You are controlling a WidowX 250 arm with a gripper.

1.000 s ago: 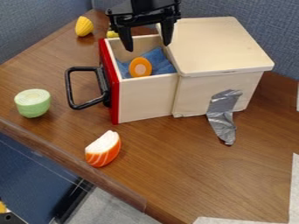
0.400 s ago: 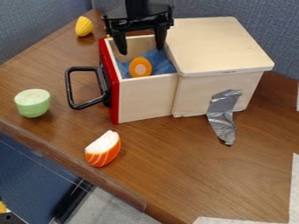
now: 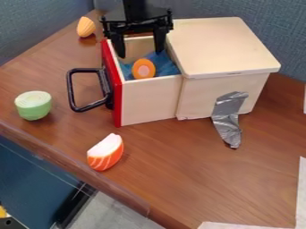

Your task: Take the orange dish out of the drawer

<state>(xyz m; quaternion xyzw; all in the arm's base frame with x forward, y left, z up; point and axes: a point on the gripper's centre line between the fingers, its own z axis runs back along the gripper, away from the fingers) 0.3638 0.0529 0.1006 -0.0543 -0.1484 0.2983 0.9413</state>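
Fingers of the hand were spread wide over the far side of the open drawer. Inside it, nearer the camera, the orange dish was backed by blue cloth. The drawer was fronted in red and fitted with a black handle. Its wooden box was joined to the table by silver tape. An orange-and-white wedge and a green piece were placed apart on the table.

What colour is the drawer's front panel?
The drawer's front panel is red, seen best in the camera view.
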